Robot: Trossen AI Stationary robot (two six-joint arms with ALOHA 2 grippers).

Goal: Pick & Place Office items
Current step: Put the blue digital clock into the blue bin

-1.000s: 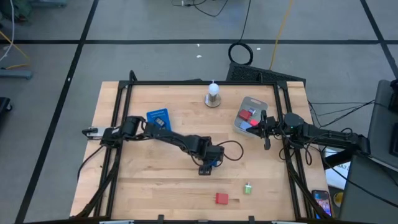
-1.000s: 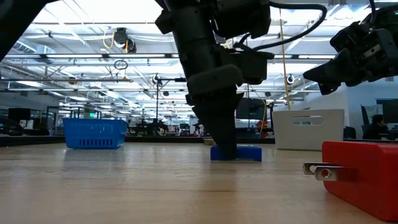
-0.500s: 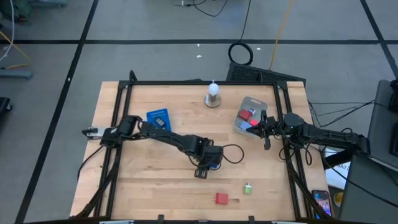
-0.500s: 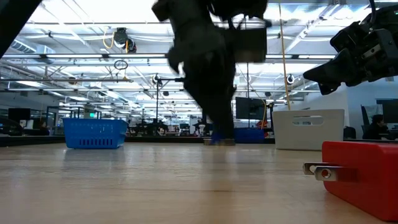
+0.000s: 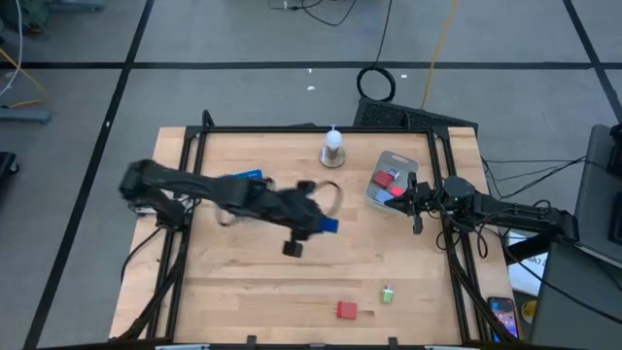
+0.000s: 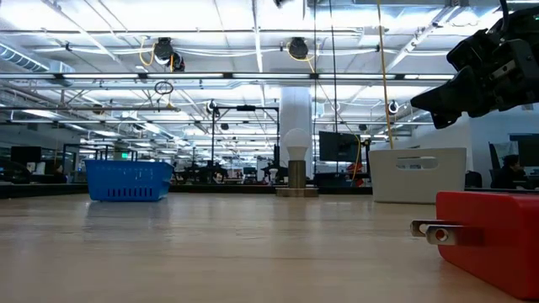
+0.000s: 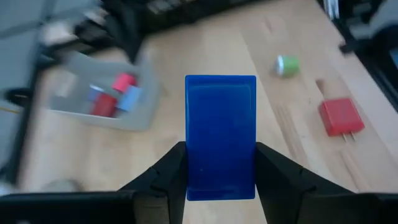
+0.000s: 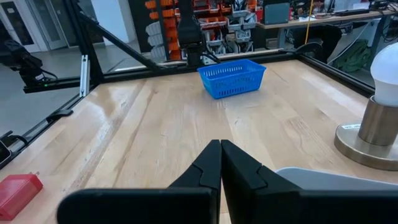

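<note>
The left gripper [image 7: 221,171] clamps a blue block [image 7: 221,137] above mid-table. The right gripper [image 8: 221,163], fingers pressed together, hangs beside the grey tub [image 5: 387,165] holding red and blue pieces. A red plug block [image 5: 347,310] and a green piece [image 5: 387,294] lie near the front edge. No legible writing.

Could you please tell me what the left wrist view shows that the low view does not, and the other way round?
Only the left wrist view shows the left pincer shut on a blue block, the grey tub holding small red and blue pieces, and a small green piece. Only the low view shows the blue basket. Both show the red plug-like block and the wooden table.
</note>
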